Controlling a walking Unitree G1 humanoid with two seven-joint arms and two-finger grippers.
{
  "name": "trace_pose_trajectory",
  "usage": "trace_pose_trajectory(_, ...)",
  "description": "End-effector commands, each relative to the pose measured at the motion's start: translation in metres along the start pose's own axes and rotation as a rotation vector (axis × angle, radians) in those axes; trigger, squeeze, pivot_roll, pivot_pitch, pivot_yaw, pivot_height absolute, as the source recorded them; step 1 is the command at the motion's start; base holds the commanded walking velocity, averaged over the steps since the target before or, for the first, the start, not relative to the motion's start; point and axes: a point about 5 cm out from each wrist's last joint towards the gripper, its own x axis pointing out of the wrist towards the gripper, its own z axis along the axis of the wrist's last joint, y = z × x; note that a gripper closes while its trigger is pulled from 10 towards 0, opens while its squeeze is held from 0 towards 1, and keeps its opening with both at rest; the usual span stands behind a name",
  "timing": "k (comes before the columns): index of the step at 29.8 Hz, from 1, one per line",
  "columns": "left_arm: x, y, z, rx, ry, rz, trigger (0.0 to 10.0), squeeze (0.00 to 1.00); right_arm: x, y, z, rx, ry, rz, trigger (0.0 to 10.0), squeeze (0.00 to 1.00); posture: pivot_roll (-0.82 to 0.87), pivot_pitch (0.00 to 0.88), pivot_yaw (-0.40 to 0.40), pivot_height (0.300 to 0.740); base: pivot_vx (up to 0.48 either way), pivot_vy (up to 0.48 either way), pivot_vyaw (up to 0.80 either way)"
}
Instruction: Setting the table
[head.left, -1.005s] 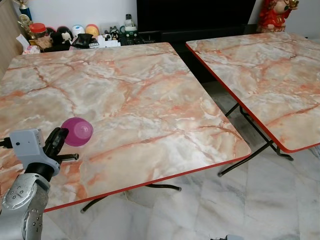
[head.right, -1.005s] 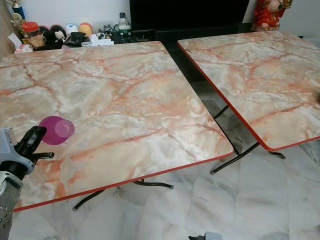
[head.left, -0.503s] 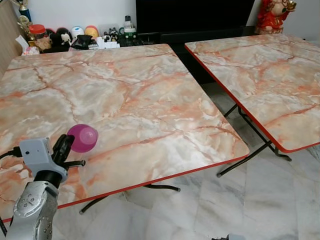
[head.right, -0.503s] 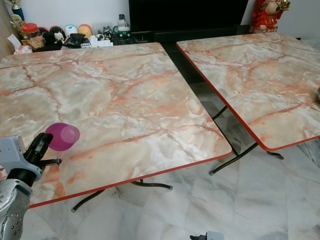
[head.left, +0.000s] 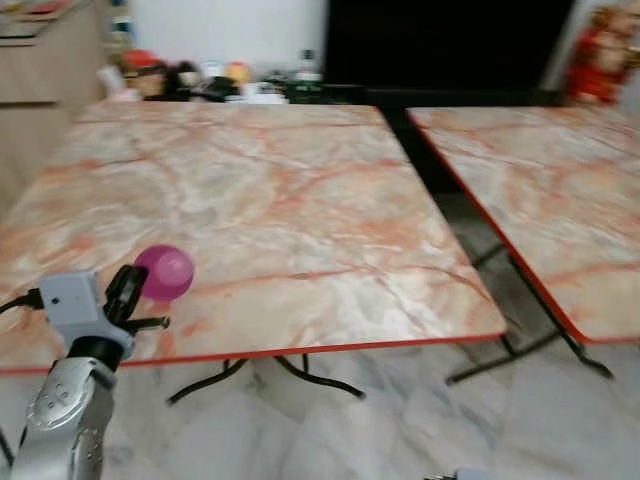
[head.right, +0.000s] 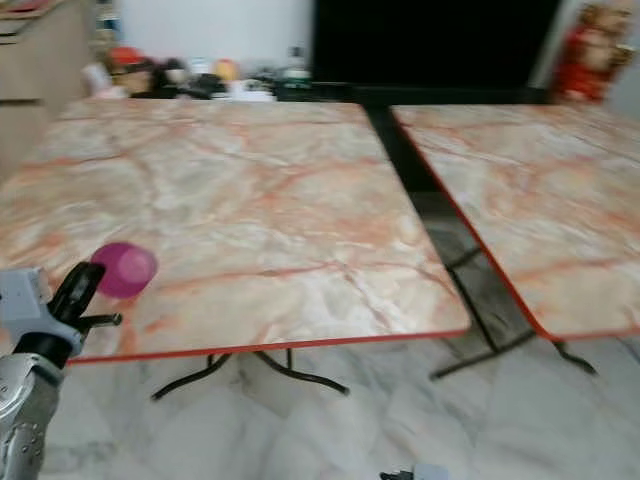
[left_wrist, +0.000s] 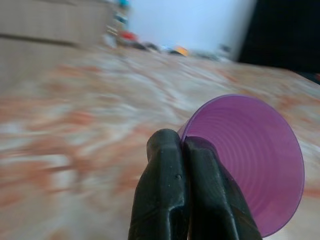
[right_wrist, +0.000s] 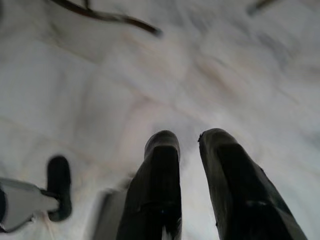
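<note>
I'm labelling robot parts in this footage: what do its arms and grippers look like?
The left arm is silver metal dotted with small round holes. A black collar joins it to a pale grey box-shaped wrist module, with a thin black cable at its side. The left gripper has two long, rounded, glossy black fingers. The right gripper has the same black fingers.

Two marble-patterned folding tables: one table (head.left: 300, 200) across the frame's middle and left, a second table (head.left: 560, 190) at the right. One purple plastic cup (head.left: 164, 272) at lower left. One red figurine (head.left: 600, 40) at upper right. Two pincers: left pincer (head.left: 135, 300), right pincer (right_wrist: 190, 150).
</note>
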Motion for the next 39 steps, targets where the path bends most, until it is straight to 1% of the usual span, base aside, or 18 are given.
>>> trace_pose_trajectory(1,0.002,-0.01,0.0,0.008,0.006,-0.034,10.0,0.0,-0.003,-0.011,-0.008,0.023,0.02,-0.037,10.0,0.0,0.17,0.105,-0.052,0.74,0.0,0.0,0.0)
trace_pose_trajectory(10,0.004,-0.008,0.0,0.016,0.007,-0.024,10.0,0.0,-0.002,-0.009,-0.007,0.016,0.022,-0.027,10.0,0.0,0.17,0.111,-0.052,0.74,0.0,0.0,0.0)
trace_pose_trajectory(14,0.004,-0.008,0.0,0.04,0.011,-0.034,10.0,0.0,-0.002,-0.009,-0.007,0.014,0.022,-0.025,10.0,0.0,0.17,0.113,-0.052,0.74,0.0,-0.197,0.0)
trace_pose_trajectory(18,0.004,-0.007,0.001,0.081,0.018,-0.055,10.0,0.0,-0.002,-0.008,-0.006,0.008,0.019,-0.023,10.0,0.0,0.17,0.115,-0.05,0.74,0.0,-0.448,0.0)
trace_pose_trajectory(23,0.006,-0.001,0.007,0.086,0.003,-0.033,10.0,0.0,-0.002,-0.008,-0.007,-0.002,0.02,-0.018,10.0,0.0,0.18,0.116,-0.05,0.74,0.0,-0.454,0.0)
trace_pose_trajectory(26,0.007,-0.001,0.008,0.086,-0.001,-0.03,10.0,0.0,-0.002,-0.008,-0.007,-0.016,0.017,-0.015,10.0,0.0,0.18,0.119,-0.05,0.74,0.0,-0.472,0.0)
trace_pose_trajectory(27,0.007,-0.001,0.007,0.077,0.0,-0.027,10.0,0.0,-0.002,-0.008,-0.006,-0.04,0.018,-0.023,10.0,0.0,0.18,0.119,-0.05,0.74,0.0,-0.472,0.58)
trace_pose_trajectory(28,0.007,-0.001,0.007,0.074,0.0,-0.026,10.0,0.0,-0.002,-0.009,-0.007,-0.044,0.018,-0.024,10.0,0.0,0.17,0.122,-0.05,0.74,0.0,-0.472,0.8)
trace_pose_trajectory(31,0.007,-0.002,0.007,0.074,0.0,-0.026,10.0,0.0,-0.002,-0.009,-0.007,-0.032,0.018,-0.025,10.0,0.0,0.17,0.121,-0.051,0.74,0.0,-0.472,0.8)
trace_pose_trajectory(32,0.007,-0.001,0.007,0.075,-0.001,-0.026,10.0,0.0,-0.002,-0.01,-0.008,0.001,0.024,-0.031,10.0,0.0,0.17,0.121,-0.05,0.74,0.0,-0.472,0.0)
trace_pose_trajectory(39,0.009,0.0,0.011,0.091,-0.007,-0.033,10.0,0.0,-0.002,-0.009,-0.007,-0.012,0.021,-0.024,10.0,0.0,0.17,0.121,-0.05,0.74,0.0,-0.472,0.0)
